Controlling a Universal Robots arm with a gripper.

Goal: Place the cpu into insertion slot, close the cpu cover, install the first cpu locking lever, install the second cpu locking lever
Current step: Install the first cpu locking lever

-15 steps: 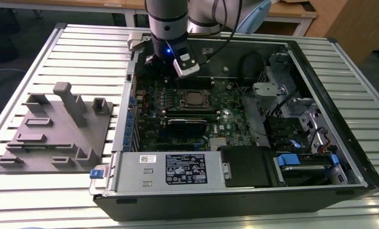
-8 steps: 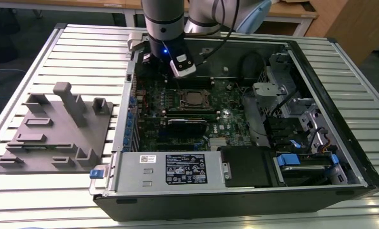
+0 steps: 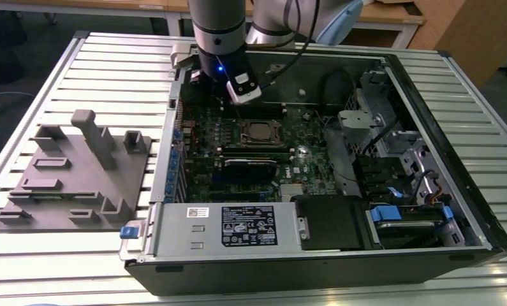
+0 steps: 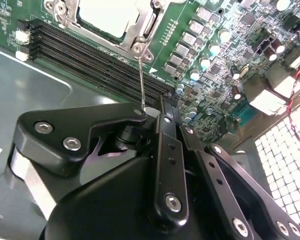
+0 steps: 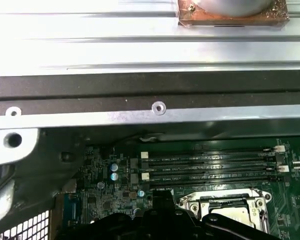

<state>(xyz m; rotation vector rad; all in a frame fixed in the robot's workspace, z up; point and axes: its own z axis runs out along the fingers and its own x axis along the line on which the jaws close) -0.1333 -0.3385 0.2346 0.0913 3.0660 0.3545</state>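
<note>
- Silvery-tan cpu (image 4: 105, 15) sits in the slot (image 3: 243, 132), on the green board (image 4: 230, 45) inside the open case (image 3: 457, 127).
- Steel cover (image 4: 138, 31) lies flat over the slot and frames the cpu, so placing and closing both look done.
- Thin wire lever (image 4: 142, 80) rises from the slot's corner and crosses the memory slots (image 4: 90, 52) to reach the end effector (image 4: 152, 112).
- Black end effector is closed. Its tips only touch the lever's free end, as far as the second wrist view shows, and it grips nothing.
- In the exterior view the arm (image 3: 219, 32) hangs just beside the slot, on the memory slots' side.
- Step in hand, as I judge it, is installing a locking lever. I cannot tell whether it is the first or the second.
- The lever stands raised from the slot and is not hooked down beside it, so this step is not yet done.
- Next move likely calls for swinging the lever down along its hinge arc to the slot's side, then nudging it under its catch.
- Such a thin, springy rod may slip from the tips, so it wants a square grip and a steady push.
</note>
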